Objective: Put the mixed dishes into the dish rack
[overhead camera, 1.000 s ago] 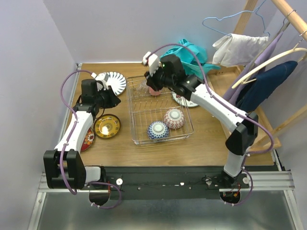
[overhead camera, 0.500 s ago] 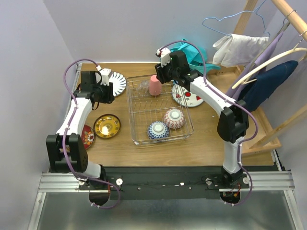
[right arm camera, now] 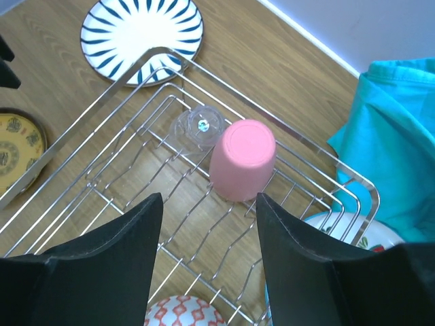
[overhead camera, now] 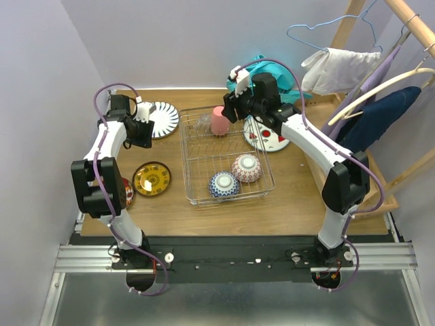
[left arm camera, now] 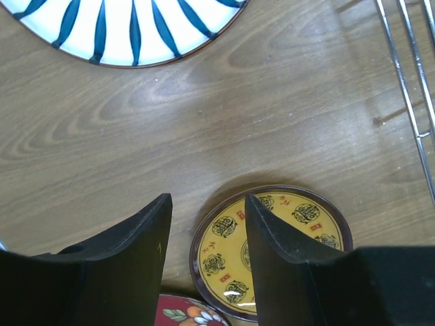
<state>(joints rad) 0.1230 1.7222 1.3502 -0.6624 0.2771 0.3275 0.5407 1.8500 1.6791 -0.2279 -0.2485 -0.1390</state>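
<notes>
The dish rack (overhead camera: 184,165) (right arm camera: 81,129) sits mid-table. Inside it, at the far end, a pink cup (overhead camera: 219,121) (right arm camera: 242,159) stands upside down beside a clear glass (overhead camera: 202,123) (right arm camera: 198,127); a blue patterned bowl (overhead camera: 223,183) and a red patterned bowl (overhead camera: 246,167) (right arm camera: 183,311) rest near its front. My right gripper (overhead camera: 231,110) (right arm camera: 209,198) hovers open and empty above the cup. My left gripper (overhead camera: 145,130) (left arm camera: 207,200) hangs open and empty between the blue-striped plate (overhead camera: 162,117) (left arm camera: 129,30) and the gold saucer (overhead camera: 151,178) (left arm camera: 224,251).
A red saucer (overhead camera: 126,193) (left arm camera: 197,314) lies left of the gold one. A white plate with red marks (overhead camera: 266,138) (right arm camera: 353,231) sits right of the rack, next to a teal cloth (overhead camera: 275,78). A wooden clothes frame with hangers (overhead camera: 380,102) stands at the right.
Both grippers have opened wider. The right one has backed off to the right, leaving the pink cup in the rack. The left arm has swung back toward the far left.
</notes>
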